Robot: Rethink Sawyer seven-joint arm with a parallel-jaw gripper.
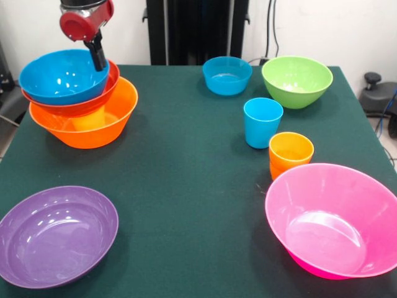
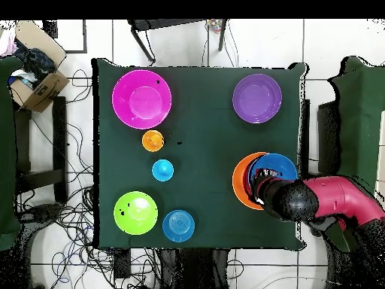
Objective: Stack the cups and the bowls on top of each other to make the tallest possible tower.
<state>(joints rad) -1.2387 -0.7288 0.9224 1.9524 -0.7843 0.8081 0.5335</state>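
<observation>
The tower stands at the left in the front view: a big orange bowl (image 1: 93,127) holds a red-orange bowl (image 1: 107,93), and a blue bowl (image 1: 62,77) lies tilted on top. A yellowish shape stands inside the orange bowl, seen over its rim. My gripper (image 1: 99,61) comes down from above and is shut on the blue bowl's far right rim. The overhead view shows the gripper (image 2: 261,182) at the edge of the blue bowl (image 2: 277,167), inside the orange bowl (image 2: 239,181). The blue cup (image 1: 262,121) and the nested orange cups (image 1: 290,153) stand apart at mid right.
A purple bowl (image 1: 56,236) is at the near left and a pink bowl (image 1: 335,220) at the near right. A small blue bowl (image 1: 227,74) and a green bowl (image 1: 296,79) are at the far side. A cardboard box (image 2: 34,75) stands off the table.
</observation>
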